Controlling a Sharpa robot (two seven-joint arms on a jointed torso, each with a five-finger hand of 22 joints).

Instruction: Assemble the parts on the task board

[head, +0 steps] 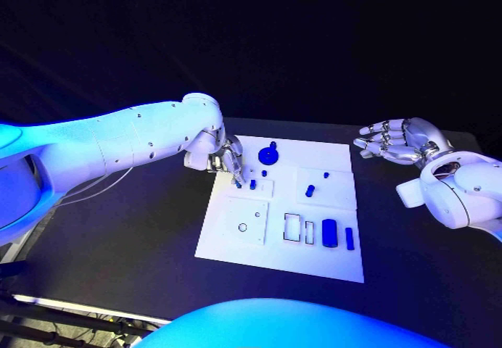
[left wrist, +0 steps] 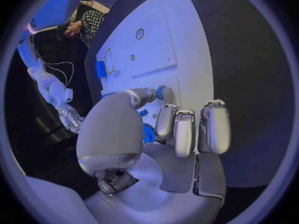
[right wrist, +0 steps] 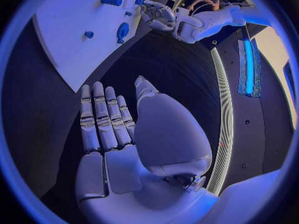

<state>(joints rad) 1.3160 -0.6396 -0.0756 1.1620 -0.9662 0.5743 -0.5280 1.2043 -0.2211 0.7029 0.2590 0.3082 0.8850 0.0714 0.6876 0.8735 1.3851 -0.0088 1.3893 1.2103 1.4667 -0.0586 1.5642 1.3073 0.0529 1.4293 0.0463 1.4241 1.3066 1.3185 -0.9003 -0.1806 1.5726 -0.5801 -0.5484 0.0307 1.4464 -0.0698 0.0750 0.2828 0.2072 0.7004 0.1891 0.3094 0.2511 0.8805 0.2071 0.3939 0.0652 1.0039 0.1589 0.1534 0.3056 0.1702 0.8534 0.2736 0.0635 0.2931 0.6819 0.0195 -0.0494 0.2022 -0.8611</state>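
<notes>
Blue parts lie scattered over the white task board (head: 314, 250) in the middle of the black tabletop (head: 136, 239). A small upright peg (head: 253, 184) stands on the board's left half, just beside the fingertips of the left hand (head: 223, 158), which reaches down over that edge of the board. Those fingers already pinch a small blue part; the left wrist view shows the fingers curled downward with a blue piece half hidden behind them. A larger round-headed part (head: 270, 154) sits a little farther from the robot, near the same hand. Toward the robot, a long bar (head: 329, 233) and a thinner one (head: 350, 238) lie side by side, long axes running near to far, next to two empty rectangular slots (head: 299, 228). The right hand (head: 402, 141) hovers off the board's far right corner, fingers spread, holding nothing. The left hand is plainly the nearer one to the peg.
</notes>
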